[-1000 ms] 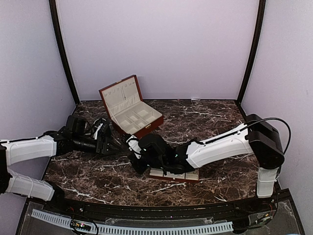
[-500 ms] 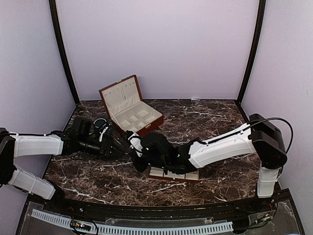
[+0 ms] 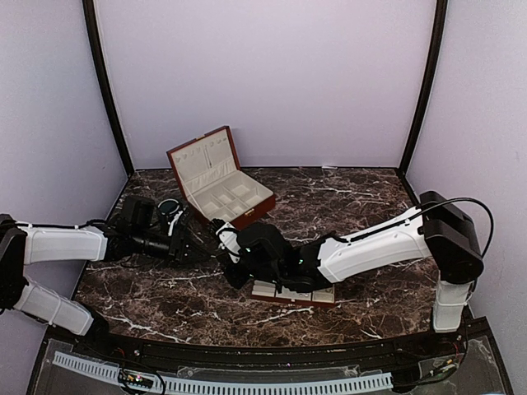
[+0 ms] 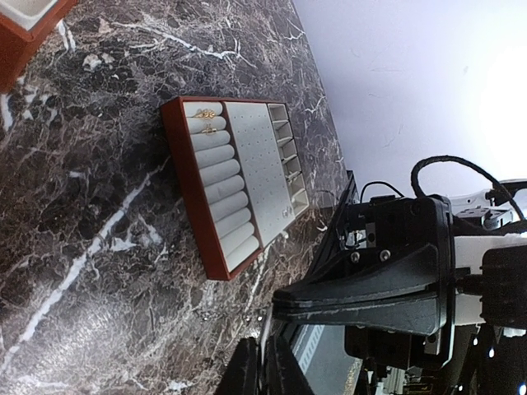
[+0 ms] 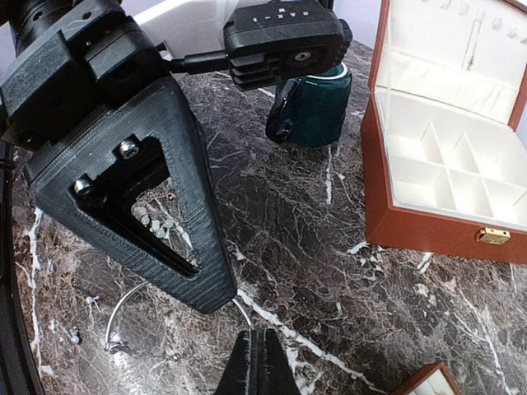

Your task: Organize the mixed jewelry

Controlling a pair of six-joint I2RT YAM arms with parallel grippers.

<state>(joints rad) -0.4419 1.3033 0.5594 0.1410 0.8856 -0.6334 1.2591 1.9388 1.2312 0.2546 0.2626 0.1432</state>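
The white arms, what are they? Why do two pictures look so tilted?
They are white robot arms, a left arm and a right arm, bolted at the near edge of a dark marble table. The big picture looks down from above; the other two come from a camera on each wrist, so they look tilted. Each arm ends in two black fingers. The left fingers and right fingers look shut; whether they pinch anything, I cannot tell. On the table: an open red-brown wooden box, a dark green cup, a flat cream-lined tray with gold rings, a thin wire hoop and tiny pale studs.
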